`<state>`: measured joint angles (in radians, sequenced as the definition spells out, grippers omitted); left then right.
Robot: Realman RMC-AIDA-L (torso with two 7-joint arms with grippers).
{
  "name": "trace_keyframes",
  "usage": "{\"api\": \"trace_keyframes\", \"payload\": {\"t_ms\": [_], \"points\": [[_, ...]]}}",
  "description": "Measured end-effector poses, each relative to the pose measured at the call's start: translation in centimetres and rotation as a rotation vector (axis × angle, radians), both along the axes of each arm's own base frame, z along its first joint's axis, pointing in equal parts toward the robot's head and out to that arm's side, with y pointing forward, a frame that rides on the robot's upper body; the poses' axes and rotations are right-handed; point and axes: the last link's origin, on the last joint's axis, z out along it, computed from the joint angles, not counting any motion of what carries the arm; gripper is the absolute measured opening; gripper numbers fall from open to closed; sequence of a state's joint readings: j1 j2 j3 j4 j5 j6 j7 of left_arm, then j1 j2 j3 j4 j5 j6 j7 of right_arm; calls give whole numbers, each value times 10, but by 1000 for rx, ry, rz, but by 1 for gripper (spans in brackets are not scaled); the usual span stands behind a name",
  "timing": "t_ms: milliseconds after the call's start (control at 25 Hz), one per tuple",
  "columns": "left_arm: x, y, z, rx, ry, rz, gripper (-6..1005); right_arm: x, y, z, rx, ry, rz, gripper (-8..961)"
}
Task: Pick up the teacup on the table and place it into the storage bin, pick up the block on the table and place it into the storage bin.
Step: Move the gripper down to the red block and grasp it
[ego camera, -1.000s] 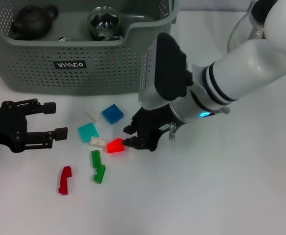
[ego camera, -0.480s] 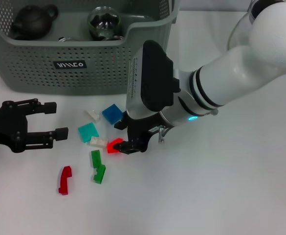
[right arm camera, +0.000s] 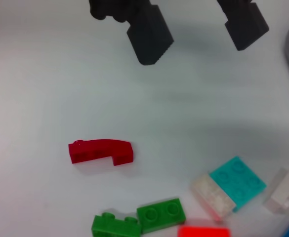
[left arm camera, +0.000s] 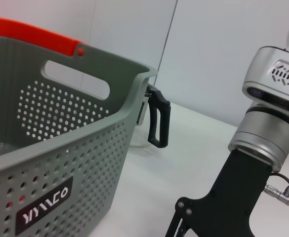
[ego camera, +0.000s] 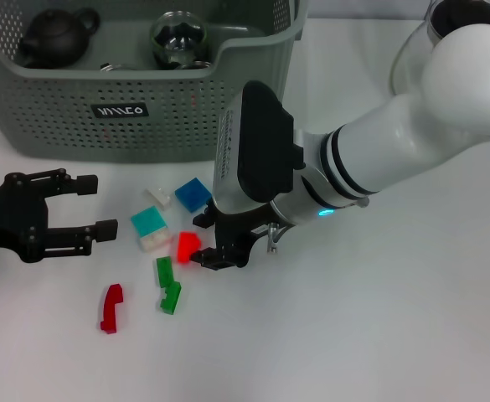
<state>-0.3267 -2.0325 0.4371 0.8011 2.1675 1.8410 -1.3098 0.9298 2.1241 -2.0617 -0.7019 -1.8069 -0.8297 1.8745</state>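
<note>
The grey-green storage bin (ego camera: 169, 109) stands at the back left, also seen in the left wrist view (left arm camera: 85, 143). Inside it a glass teacup (ego camera: 177, 38) lies beside a dark teapot (ego camera: 56, 35). A bright red block (ego camera: 188, 245) stands on the table among other blocks. My right gripper (ego camera: 203, 241) is down at it, open, its fingertips straddling the block's right side. The right wrist view catches only the block's top edge (right arm camera: 203, 231). My left gripper (ego camera: 94, 205) rests open at the table's left, apart from the blocks.
Loose blocks surround the red one: teal (ego camera: 148, 220), blue (ego camera: 193, 193), two white (ego camera: 158, 196), two green (ego camera: 167, 285) and a dark red curved piece (ego camera: 110, 307). A glass pitcher (ego camera: 420, 42) stands at the back right.
My right gripper has slid left and lower over the blocks. The red block has shifted left and turned, nudging the white and teal blocks. The left arm has stayed still.
</note>
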Motion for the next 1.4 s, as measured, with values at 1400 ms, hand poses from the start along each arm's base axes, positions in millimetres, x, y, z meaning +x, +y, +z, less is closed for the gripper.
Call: {"api": "trace_keyframes", "payload": {"t_ms": [1400], "points": [[-1, -3, 0, 9, -6, -5, 811, 0, -2, -7, 34, 71, -80, 513]]}}
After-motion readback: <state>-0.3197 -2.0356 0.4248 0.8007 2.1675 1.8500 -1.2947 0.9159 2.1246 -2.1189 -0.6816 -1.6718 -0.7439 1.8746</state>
